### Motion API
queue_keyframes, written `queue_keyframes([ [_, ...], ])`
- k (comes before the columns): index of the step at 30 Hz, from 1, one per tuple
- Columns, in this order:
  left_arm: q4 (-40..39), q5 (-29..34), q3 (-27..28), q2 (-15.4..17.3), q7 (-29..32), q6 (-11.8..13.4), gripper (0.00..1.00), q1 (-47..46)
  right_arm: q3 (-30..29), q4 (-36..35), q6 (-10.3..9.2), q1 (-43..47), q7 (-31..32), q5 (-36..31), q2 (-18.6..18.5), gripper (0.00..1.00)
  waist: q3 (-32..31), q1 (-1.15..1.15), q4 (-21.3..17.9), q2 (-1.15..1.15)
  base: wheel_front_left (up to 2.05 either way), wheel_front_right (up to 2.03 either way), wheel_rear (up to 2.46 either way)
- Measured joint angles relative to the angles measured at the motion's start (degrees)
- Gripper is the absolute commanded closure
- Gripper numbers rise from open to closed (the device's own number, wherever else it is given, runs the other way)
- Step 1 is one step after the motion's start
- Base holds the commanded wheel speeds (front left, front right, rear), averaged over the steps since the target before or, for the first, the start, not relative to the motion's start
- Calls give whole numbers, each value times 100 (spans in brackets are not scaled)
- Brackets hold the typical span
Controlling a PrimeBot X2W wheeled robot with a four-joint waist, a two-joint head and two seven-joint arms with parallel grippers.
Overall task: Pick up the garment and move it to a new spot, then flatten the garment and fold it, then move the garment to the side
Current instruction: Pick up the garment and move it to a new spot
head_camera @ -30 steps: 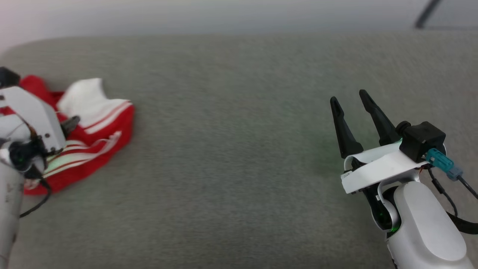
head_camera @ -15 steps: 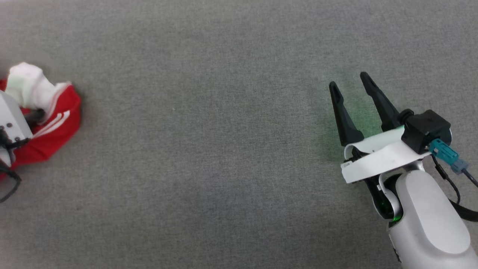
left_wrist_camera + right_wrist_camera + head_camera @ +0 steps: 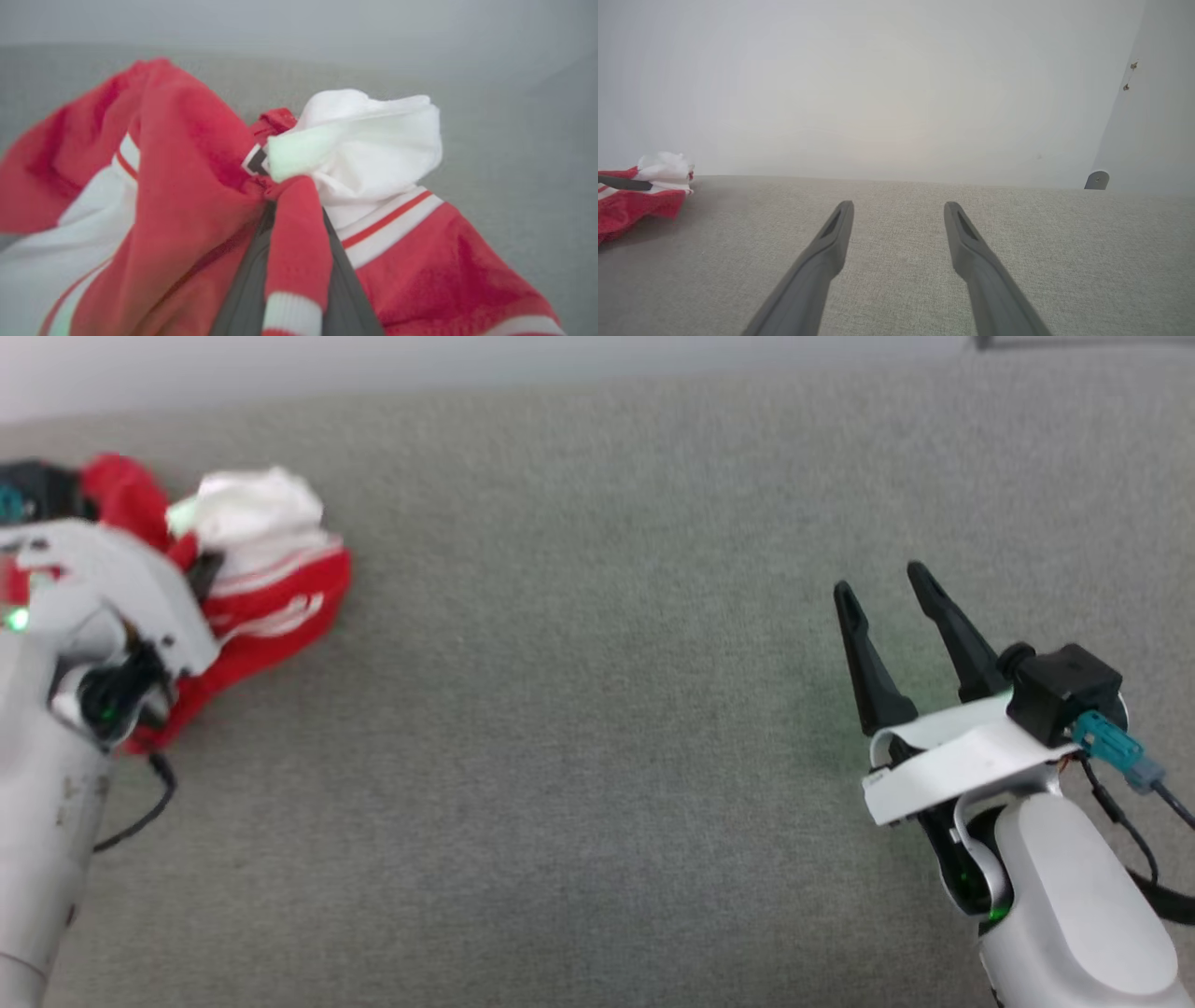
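Observation:
The garment [image 3: 280, 588], red with white sleeves and striped trim, is bunched up at the far left of the grey table [image 3: 579, 709]. My left gripper [image 3: 203, 569] is shut on it. In the left wrist view the red and white cloth [image 3: 187, 163] wraps over my grey fingers [image 3: 243, 289], and a red fold hangs between them. The lettering and number are mostly hidden in the folds. My right gripper [image 3: 879, 581] hovers open over bare table at the right, far from the garment. The right wrist view has its fingers [image 3: 831, 252] apart and the garment [image 3: 640, 200] at the left edge.
The table's far edge [image 3: 597, 392] runs along the top of the head view, with a pale wall behind it. A dark object [image 3: 1083, 341] lies beyond the edge at the top right. A small metal bracket [image 3: 1096, 178] sits on the wall at the right.
The head camera has tilted down and back up, shifting the whole picture. The garment is gathered into a tighter bunch on my left gripper than a second ago. My right gripper stays open.

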Motion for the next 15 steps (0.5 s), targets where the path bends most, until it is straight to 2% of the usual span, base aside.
queue_keyframes([
  [3, -693, -157, -330, 74, -48, 1, 100, -35, -54, -11, 0, 86, 0, 81, 45, 0, -208, 0, 52, 0, 0, 0, 0],
  [7, -1615, -314, -926, 15, 56, 0, 100, -162, -174, -44, 0, 243, 0, 140, 93, 0, -436, 0, 63, 0, 0, 0, 0],
  [10, -2201, -438, -1344, 57, 224, 1, 100, -277, -275, -112, 0, 288, -1, 159, 142, 0, -522, 0, -32, 0, 0, 0, 0],
  [15, -2993, -589, -2070, -113, 499, 0, 100, -567, -549, -254, 0, 423, -1, 237, 213, 0, -554, 0, -310, 0, 0, 0, 0],
])
